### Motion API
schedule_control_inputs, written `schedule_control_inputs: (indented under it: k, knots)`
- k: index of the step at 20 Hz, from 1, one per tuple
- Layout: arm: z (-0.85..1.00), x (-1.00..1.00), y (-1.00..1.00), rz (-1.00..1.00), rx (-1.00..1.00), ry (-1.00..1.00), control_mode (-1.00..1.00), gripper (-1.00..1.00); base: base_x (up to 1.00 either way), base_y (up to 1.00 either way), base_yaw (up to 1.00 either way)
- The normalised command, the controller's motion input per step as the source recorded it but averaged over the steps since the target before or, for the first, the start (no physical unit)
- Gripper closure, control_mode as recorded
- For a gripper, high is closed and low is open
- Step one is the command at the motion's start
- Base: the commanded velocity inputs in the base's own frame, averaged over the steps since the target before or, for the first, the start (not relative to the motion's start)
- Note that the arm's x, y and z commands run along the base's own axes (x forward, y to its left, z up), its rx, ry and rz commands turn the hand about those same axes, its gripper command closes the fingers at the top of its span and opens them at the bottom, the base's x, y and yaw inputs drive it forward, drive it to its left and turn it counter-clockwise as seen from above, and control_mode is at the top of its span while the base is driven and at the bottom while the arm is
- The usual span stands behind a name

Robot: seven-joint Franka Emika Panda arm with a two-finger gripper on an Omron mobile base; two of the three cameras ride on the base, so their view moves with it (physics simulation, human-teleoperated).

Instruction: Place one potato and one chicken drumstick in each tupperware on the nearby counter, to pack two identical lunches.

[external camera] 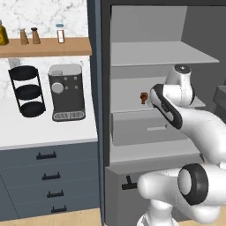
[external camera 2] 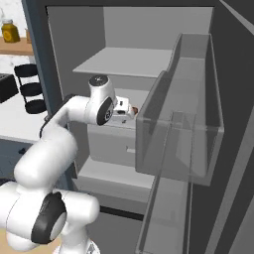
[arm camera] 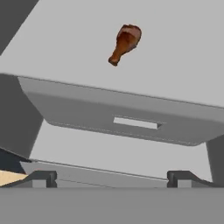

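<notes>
I see a grey fridge shelf (arm camera: 183, 57) above a drawer carrying one chicken drumstick (arm camera: 125, 43), lying alone on its side, thick end farther back and narrow end toward the shelf's front edge.

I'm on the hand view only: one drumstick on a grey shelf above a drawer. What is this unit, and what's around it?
Observer: It's an open fridge; the chicken drumstick lies on its middle shelf, seen from the left base view.
Operator: Where's the fridge door?
Observer: Swung open on the right, its clear door bins beside the arm.
Operator: Any counter close by?
Observer: Yes, the counter is left of the fridge, carrying a coffee machine and a black tiered rack.
</notes>
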Motion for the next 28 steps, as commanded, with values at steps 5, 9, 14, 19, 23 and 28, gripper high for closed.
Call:
schedule_control_inputs:
  k: [5, 9, 14, 19, 23, 28]
  knots:
    - [-0.18, 0.97, 0.00, 0.00, -0.13, -0.09, -1.00, -1.00, 0.00, 0.00, 0.00]
    - [-0.23, 0.74, 0.00, 0.00, 0.00, -0.06, -1.00, -1.00, 0.00, 0.00, 0.00]
    - [-0.14, 0.30, 0.00, -0.01, 0.13, 0.00, -1.00, -1.00, 0.00, 0.00, 0.00]
    - [0.00, 0.08, 0.00, 0.00, 0.00, 0.00, -1.00, -1.00, 0.00, 0.00, 0.00]
    - [-0.04, 0.46, 0.00, 0.00, -0.03, -0.01, -1.00, -1.00, 0.00, 0.00, 0.00]
    - [0.00, 0.40, 0.00, 0.00, 0.00, 0.00, -1.00, -1.00, 0.00, 0.00, 0.00]
